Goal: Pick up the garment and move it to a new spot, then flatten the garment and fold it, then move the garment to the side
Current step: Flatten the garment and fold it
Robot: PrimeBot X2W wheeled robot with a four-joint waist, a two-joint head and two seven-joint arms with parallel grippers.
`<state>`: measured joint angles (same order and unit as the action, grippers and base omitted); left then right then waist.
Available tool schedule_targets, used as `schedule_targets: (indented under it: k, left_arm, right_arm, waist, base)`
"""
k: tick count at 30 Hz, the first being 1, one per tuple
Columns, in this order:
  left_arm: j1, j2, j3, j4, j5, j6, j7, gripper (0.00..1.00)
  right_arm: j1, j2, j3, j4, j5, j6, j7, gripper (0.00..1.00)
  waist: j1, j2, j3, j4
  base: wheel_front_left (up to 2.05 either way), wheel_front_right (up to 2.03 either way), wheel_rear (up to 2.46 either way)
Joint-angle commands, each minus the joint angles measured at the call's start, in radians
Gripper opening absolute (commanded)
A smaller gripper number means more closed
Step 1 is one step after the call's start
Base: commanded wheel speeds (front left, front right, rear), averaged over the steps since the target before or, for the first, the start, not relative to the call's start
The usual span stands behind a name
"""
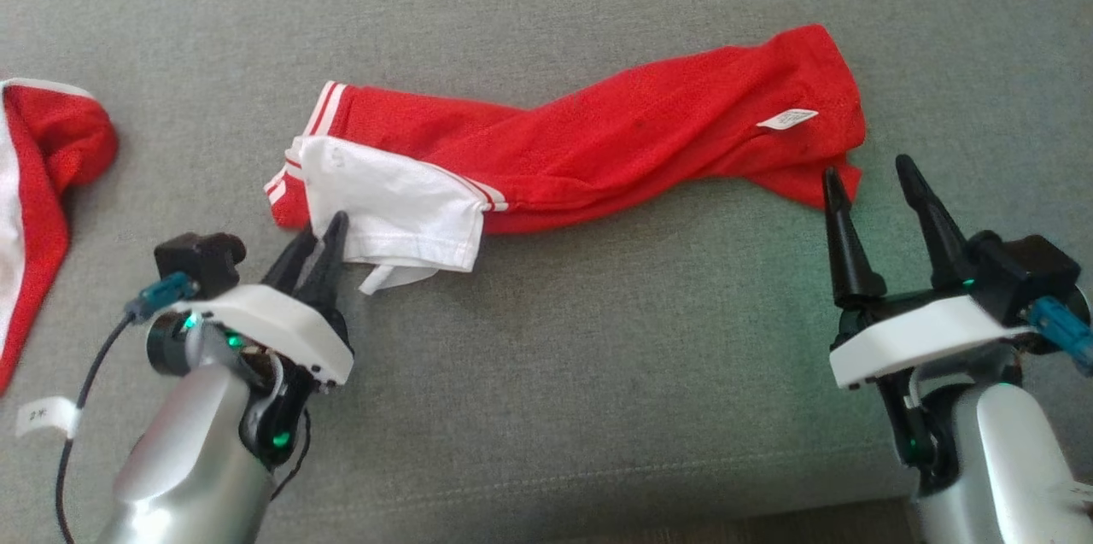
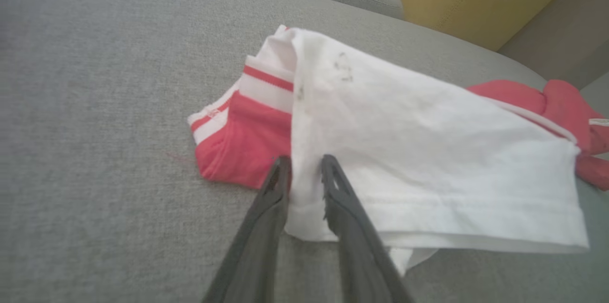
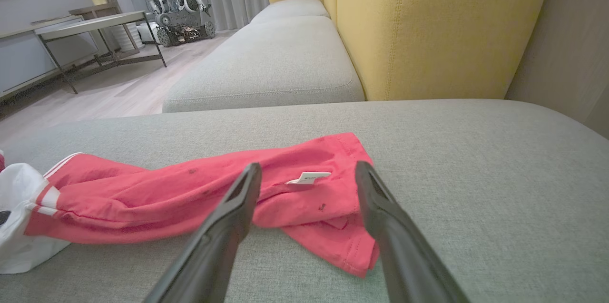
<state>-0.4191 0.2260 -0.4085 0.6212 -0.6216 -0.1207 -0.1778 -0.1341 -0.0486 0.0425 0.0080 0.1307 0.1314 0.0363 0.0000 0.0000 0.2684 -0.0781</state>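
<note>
A red garment [image 1: 615, 143] with white stripes and a white part lies stretched out in a twisted band across the grey sofa cushion [image 1: 546, 373]. My left gripper [image 1: 329, 226] is at the garment's near-left end, its fingers drawn close together on the corner of the white hem [image 2: 304, 208]. In the left wrist view the white cloth [image 2: 418, 151] runs between the two fingers of this gripper [image 2: 304, 165]. My right gripper [image 1: 867, 168] stands open just in front of the garment's red right end [image 3: 323, 217], a small white label [image 3: 309, 178] on the cloth beyond its tips.
A second red and white piece of clothing [image 1: 43, 151] lies at the cushion's far left. The yellow sofa back [image 3: 428, 22] rises behind the cushion. The cushion's front edge [image 1: 768, 518] runs near my arms. A metal side table [image 3: 90, 22] stands across the room.
</note>
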Motion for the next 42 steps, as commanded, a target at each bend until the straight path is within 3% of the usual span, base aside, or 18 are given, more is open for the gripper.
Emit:
schedule_targets:
  k: [1, 10, 17, 31, 32, 33, 34, 42]
  left_arm:
    - [-0.006, 0.032, 0.027, -0.038, 0.005, 0.01, -0.015, 0.03]
    - [0.026, 0.05, 0.018, -0.117, 0.031, 0.055, -0.025, 0.0]
    - [0.023, 0.058, 0.008, -0.186, 0.042, 0.076, -0.009, 0.0]
    - [-0.016, 0.057, -0.012, -0.229, 0.052, 0.084, -0.001, 0.0]
    - [-0.017, 0.057, -0.012, -0.229, 0.052, 0.084, -0.002, 0.0]
    - [-0.016, 0.058, -0.012, -0.23, 0.052, 0.085, -0.004, 0.0]
    - [-0.015, 0.058, -0.012, -0.232, 0.051, 0.085, -0.006, 0.0]
    - [-0.011, 0.089, 0.024, -0.319, 0.074, 0.125, -0.05, 0.0]
  right_arm:
    - [-0.024, -0.002, 0.014, -0.029, 0.007, -0.001, -0.006, 1.0]
    - [-0.041, -0.002, -0.048, 0.001, 0.004, -0.001, 0.015, 1.0]
    - [-0.146, -0.051, -0.106, 0.133, 0.032, -0.001, 0.061, 1.0]
    - [-0.391, -0.155, -0.004, 0.469, 0.188, -0.001, 0.187, 1.0]
    - [-0.397, -0.161, 0.006, 0.477, 0.198, -0.001, 0.186, 0.51]
    - [-0.401, -0.166, 0.016, 0.48, 0.211, -0.001, 0.181, 0.4]
    - [-0.403, -0.169, 0.025, 0.48, 0.223, -0.001, 0.176, 0.0]
    - [-0.4, -0.211, 0.07, 0.399, 0.241, -0.001, 0.095, 0.0]
  waist:
    - [0.0, 0.0, -0.005, 0.006]
    - [0.0, 0.0, -0.012, 0.018]
    - [0.0, 0.0, 0.007, 0.035]
    - [0.0, 0.0, 0.062, 0.076]
    - [0.0, 0.0, 0.063, 0.077]
    - [0.0, 0.0, 0.063, 0.078]
    - [0.0, 0.0, 0.063, 0.078]
    - [0.0, 0.0, 0.045, 0.066]
  base:
    - [0.0, 0.0, 0.0]
    - [0.0, 0.0, 0.0]
    - [0.0, 0.0, 0.0]
    - [0.0, 0.0, 0.0]
    - [0.0, 0.0, 0.0]
    - [0.0, 0.0, 0.0]
    - [0.0, 0.0, 0.0]
    - [0.0, 0.0, 0.0]
